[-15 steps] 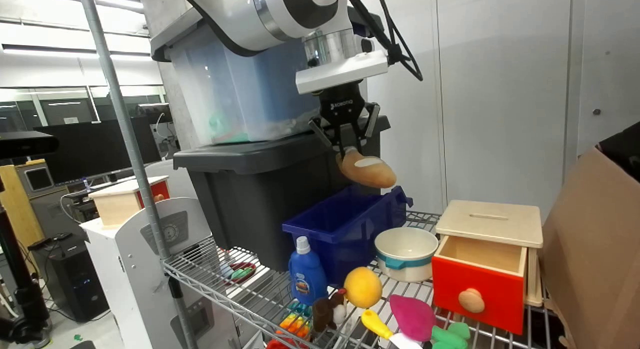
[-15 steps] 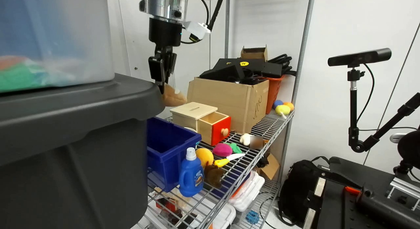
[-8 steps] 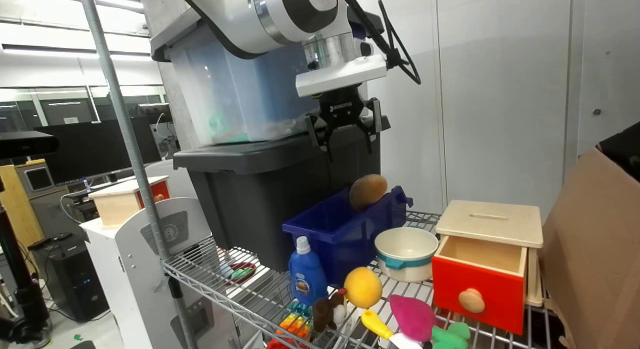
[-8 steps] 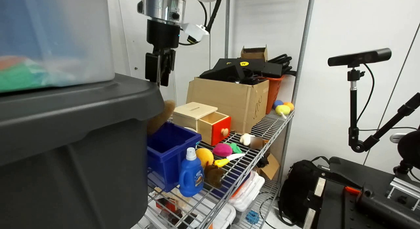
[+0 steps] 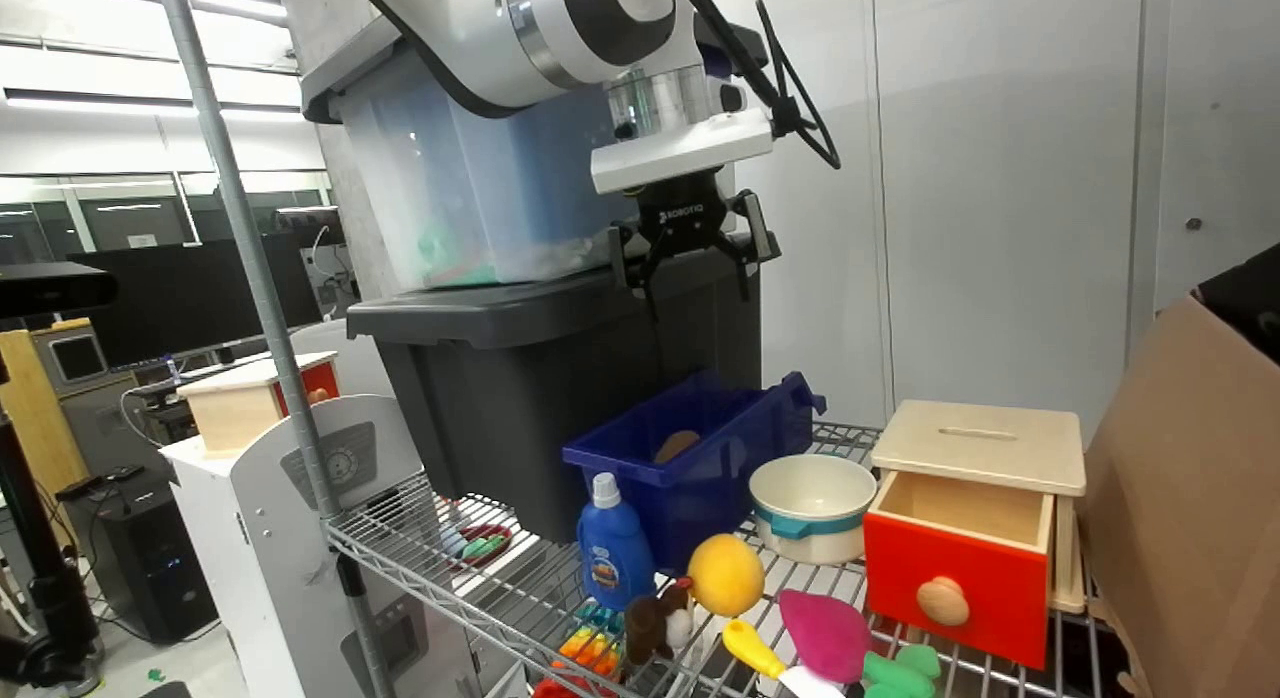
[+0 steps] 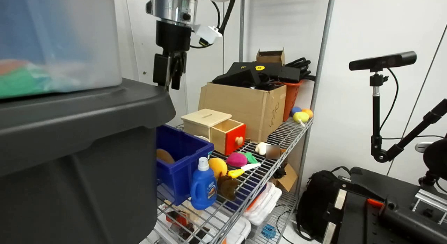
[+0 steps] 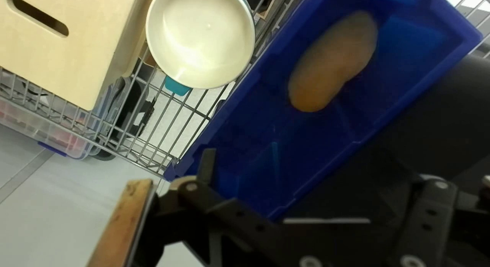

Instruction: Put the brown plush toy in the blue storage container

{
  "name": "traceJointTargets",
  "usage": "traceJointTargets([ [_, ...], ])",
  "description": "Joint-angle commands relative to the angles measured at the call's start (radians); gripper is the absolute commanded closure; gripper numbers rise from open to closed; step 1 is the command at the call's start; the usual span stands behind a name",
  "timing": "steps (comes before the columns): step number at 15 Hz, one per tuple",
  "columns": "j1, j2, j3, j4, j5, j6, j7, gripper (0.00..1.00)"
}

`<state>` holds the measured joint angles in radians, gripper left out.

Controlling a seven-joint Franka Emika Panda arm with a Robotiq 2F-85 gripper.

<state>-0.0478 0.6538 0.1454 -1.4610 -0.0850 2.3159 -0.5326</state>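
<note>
Brown plush toy (image 7: 333, 64) inside blue storage container (image 7: 298, 133).
Wrist view: I see it lying toward one end. I read the gripper (image 5: 697, 278) as spread wide, above the container and well apart from the toy.

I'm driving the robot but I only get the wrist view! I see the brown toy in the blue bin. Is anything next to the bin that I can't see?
Observer: Yes, a blue bottle stands upright beside the blue bin.
Operator: Cool! That wooden box, is it all shut?
Observer: No, its red-fronted drawer is pulled open.
Operator: And where's my claw? Down inside the bin?
Observer: No, in both exterior views it hangs higher than the bin.
</note>
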Motion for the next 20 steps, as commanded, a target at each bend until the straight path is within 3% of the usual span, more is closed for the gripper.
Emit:
traceJointTargets([
  [1,0.016,-0.014,-0.014,0.004,0.005,-0.036,0.048,0.00],
  [10,0.058,-0.062,-0.051,-0.070,-0.018,-0.060,0.202,0.00],
  [20,0.079,-0.083,-0.062,-0.095,-0.024,-0.087,0.251,0.00],
])
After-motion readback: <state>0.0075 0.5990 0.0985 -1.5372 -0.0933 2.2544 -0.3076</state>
